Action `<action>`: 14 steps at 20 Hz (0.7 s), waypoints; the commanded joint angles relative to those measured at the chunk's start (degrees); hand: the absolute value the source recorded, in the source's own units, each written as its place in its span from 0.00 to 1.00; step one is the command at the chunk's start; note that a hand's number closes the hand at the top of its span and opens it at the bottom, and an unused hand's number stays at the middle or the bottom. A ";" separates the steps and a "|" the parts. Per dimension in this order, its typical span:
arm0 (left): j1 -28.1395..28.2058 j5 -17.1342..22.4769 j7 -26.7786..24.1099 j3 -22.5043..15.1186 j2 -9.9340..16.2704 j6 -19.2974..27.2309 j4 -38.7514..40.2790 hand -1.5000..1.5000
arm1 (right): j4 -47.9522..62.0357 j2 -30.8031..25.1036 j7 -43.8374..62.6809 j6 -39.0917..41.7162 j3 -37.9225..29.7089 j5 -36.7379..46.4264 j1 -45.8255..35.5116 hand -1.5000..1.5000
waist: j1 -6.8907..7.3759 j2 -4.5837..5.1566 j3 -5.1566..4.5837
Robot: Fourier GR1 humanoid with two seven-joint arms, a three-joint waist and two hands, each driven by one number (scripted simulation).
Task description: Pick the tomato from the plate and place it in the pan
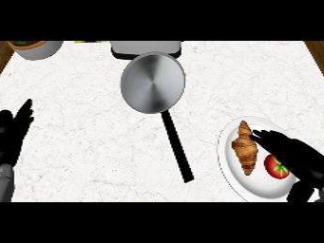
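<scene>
A red tomato (276, 167) with a green stalk lies on the white plate (229, 161) at the lower right, next to a brown croissant (245, 147). My right hand (299, 156) hovers over the plate's right half, fingers stretched toward the croissant, open, just above and right of the tomato; it hides part of the plate. The silver pan (152, 83) sits at the upper middle, its black handle (177, 147) pointing down toward me. My left hand (8, 137) rests open at the left edge, fingers up.
A grey bowl (36, 49) with something green inside stands at the top left. A grey appliance (145, 49) stands behind the pan. Wooden flooring shows beyond the white marble counter (80, 109) on both sides.
</scene>
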 commanded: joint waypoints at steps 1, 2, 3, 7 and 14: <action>-3.52 -2.34 3.71 -0.31 -0.85 1.67 -0.97 0.50 | 7.46 0.46 -2.19 -0.61 -1.52 1.77 -5.27 0.00 | 0.10 0.05 0.02; -1.63 -2.04 -4.02 0.45 -1.79 0.79 5.31 0.50 | 3.21 0.33 -2.90 -5.84 0.67 4.13 3.56 0.00 | -0.29 0.04 -0.01; 1.53 -0.81 4.80 0.57 -0.24 -1.44 -6.20 0.50 | 3.62 1.86 -0.73 -0.75 -1.54 2.60 -1.02 0.00 | 0.11 -0.04 0.01; 0.32 -0.16 1.51 2.08 0.33 -2.39 -2.50 0.50 | 4.27 0.48 -5.36 -8.55 0.15 6.55 -2.47 1.00 | 0.08 -0.01 0.01; 0.71 -2.57 -1.27 1.74 -2.80 -2.05 -0.18 0.50 | 12.55 2.08 -9.93 -14.47 -3.34 8.77 -4.61 1.00 | 0.03 0.01 0.00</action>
